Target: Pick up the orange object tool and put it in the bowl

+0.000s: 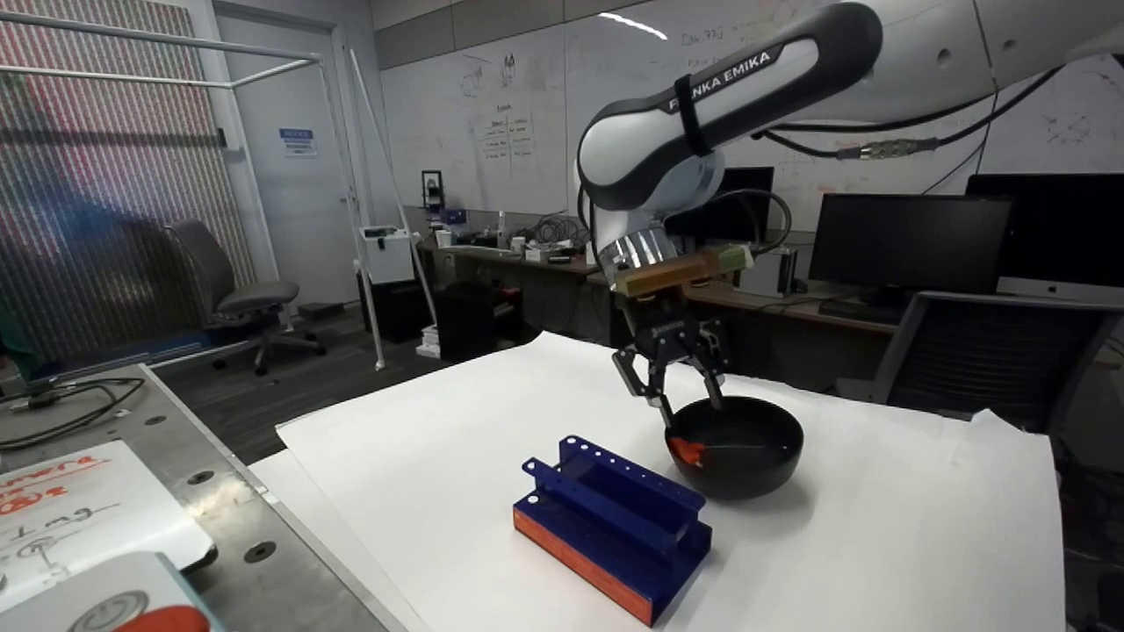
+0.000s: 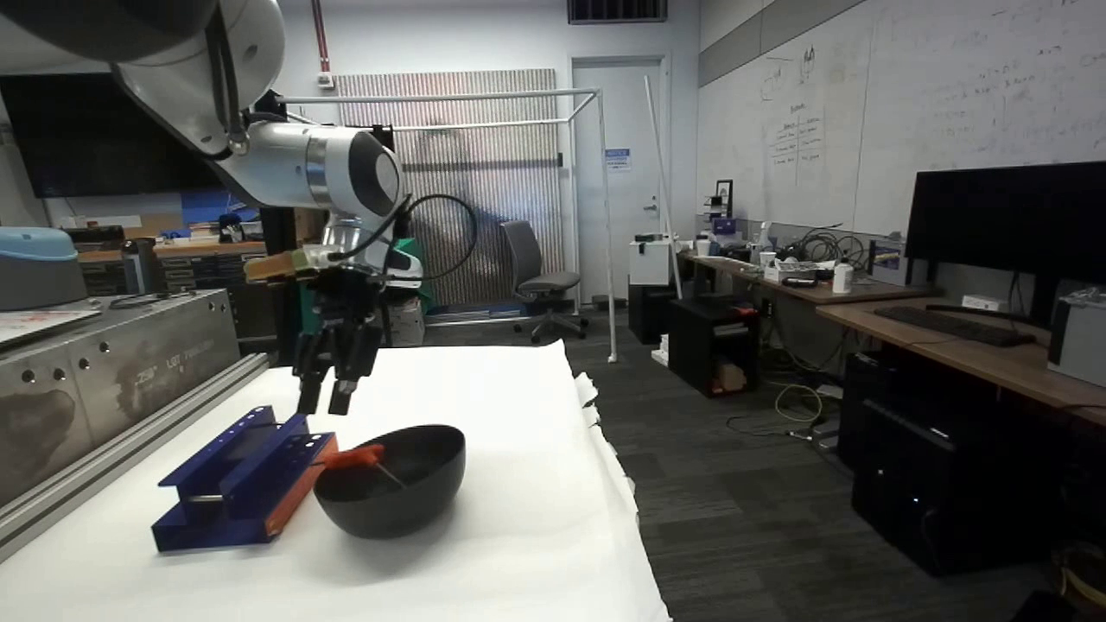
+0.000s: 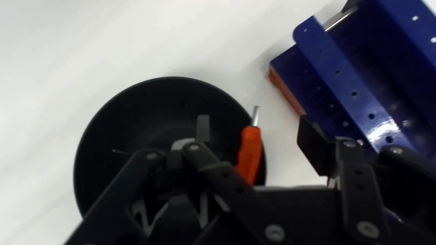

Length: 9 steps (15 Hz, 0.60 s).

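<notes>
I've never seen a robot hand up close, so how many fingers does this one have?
2 on the gripper: in the wrist view, one finger shows against the black bowl, the other finger partly against the blue rack. Both exterior views show two; none seems hidden.

It is evidently a robotics lab: a Franka Emika arm (image 1: 729, 105) hangs above the orange tool (image 1: 688, 451). Beyond the tool, in an exterior view, are a written-over whiteboard (image 1: 518, 167), monitors (image 1: 909, 241) and a cluttered desk (image 1: 748, 301).
</notes>
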Motion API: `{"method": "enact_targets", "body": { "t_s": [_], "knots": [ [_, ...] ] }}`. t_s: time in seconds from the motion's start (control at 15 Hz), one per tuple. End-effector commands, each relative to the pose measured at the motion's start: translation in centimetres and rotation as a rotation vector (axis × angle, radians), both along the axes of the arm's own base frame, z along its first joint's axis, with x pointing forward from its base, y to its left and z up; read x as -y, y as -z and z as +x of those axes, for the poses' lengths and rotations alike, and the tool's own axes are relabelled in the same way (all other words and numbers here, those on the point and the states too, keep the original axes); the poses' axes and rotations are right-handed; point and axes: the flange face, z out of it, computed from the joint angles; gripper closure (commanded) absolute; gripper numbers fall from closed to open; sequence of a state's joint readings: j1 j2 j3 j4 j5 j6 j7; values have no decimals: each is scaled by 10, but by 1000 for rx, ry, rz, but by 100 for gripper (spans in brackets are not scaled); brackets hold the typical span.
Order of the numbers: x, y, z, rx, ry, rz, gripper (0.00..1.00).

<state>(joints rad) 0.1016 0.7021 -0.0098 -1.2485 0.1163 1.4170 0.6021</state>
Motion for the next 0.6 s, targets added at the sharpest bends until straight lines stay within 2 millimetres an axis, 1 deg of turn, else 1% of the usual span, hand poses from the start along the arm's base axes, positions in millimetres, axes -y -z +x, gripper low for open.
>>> {"method": "enact_targets", "body": {
  "t_s": [0.0, 0.07, 0.13, 0.2, 0.27, 0.53],
  "knots": [
    [-6, -29, 1, 24, -67, 187, 2],
    [-10, -40, -3, 43, -95, 228, 0],
    [-13, -46, -4, 55, -119, 271, 0],
    [-17, -58, -9, 79, -149, 309, 0],
    [-20, -66, -12, 95, -180, 348, 0],
    [-41, -105, -33, 167, -344, 465, 1]
  ]
}}
